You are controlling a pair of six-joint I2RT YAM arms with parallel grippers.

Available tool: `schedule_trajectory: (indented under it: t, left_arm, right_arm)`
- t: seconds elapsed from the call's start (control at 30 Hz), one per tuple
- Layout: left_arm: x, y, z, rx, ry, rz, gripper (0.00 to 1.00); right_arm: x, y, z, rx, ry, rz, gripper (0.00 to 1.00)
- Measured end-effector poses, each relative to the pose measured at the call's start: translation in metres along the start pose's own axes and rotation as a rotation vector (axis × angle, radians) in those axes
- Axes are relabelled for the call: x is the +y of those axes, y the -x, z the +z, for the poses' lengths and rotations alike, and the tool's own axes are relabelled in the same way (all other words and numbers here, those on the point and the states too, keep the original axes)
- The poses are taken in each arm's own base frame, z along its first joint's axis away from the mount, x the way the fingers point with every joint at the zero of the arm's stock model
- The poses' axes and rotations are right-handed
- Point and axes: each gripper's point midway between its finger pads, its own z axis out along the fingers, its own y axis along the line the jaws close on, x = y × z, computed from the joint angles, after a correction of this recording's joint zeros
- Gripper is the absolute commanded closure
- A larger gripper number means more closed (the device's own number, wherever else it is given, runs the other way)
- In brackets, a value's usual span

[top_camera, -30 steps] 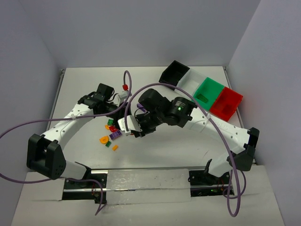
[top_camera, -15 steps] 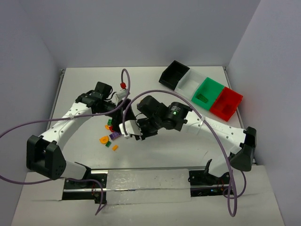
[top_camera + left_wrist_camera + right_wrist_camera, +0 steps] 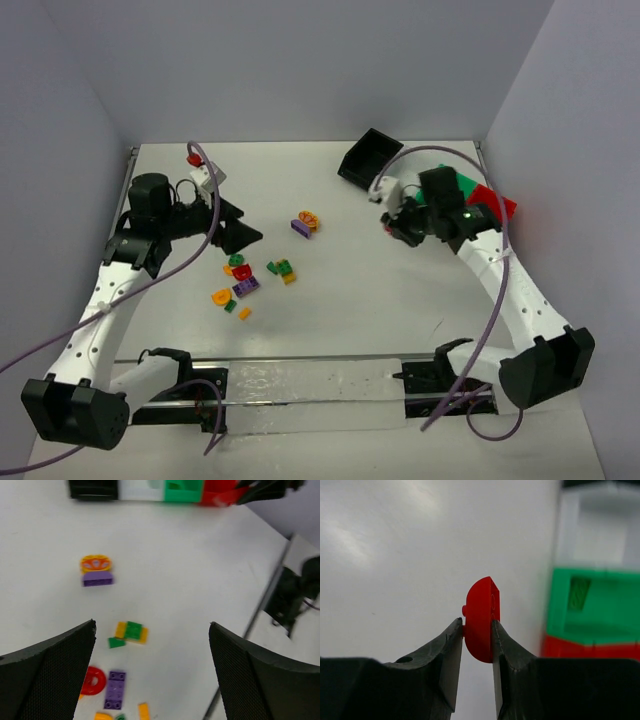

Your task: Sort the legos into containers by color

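The right claw (image 3: 479, 630) is almost closed, its two dark fingertips pinching a small red half-round plastic lego piece (image 3: 482, 615) across its flat faces, with the curved edge standing clear above the pads. Off the claw's right side lies the green plastic bin (image 3: 592, 597), with the red plastic bin (image 3: 590, 647) touching it on the nearer side and the white plastic bin (image 3: 600, 525) on the farther side.

The piece looks light, rigid and slick. Holding it by the flat faces seems right, though only its lower part is clamped, so it could pivot or squirt out if jolted.

The left claw (image 3: 152, 626) is spread wide and holds nothing. Below its gap on the white table (image 3: 200, 570) lies a yellow-and-green brick (image 3: 132, 630), and farther ahead a purple brick (image 3: 98, 579) touches an orange round piece (image 3: 96, 562).
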Motion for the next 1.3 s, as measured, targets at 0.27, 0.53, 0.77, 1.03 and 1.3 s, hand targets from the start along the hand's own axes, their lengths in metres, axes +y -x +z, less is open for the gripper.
schedule_trajectory:
  t: [0.27,0.53,0.77,1.03,1.3]
  left_arm:
    - [0.06,0.005,-0.005,-0.006,0.338,-0.042,0.01]
    - [0.101,-0.018,-0.005,0.094,0.513,-0.098,0.01]
    - [0.11,-0.031,-0.005,0.154,0.534,-0.071,0.01]
    - [0.113,-0.053,-0.003,0.234,0.507,-0.032,0.01]
    - [0.104,-0.09,-0.001,0.334,0.41,0.034,0.09]
  right_arm:
    - [-0.122,-0.147,-0.025,0.231,-0.292,0.508,1.0]
    - [-0.196,-0.228,-0.022,0.352,-0.456,0.739,1.0]
    - [-0.237,-0.226,-0.012,0.33,-0.525,0.77,0.83]
    - [-0.238,-0.231,0.002,0.337,-0.509,0.812,0.32]
    - [-0.233,-0.214,0.01,0.315,-0.484,0.801,0.19]
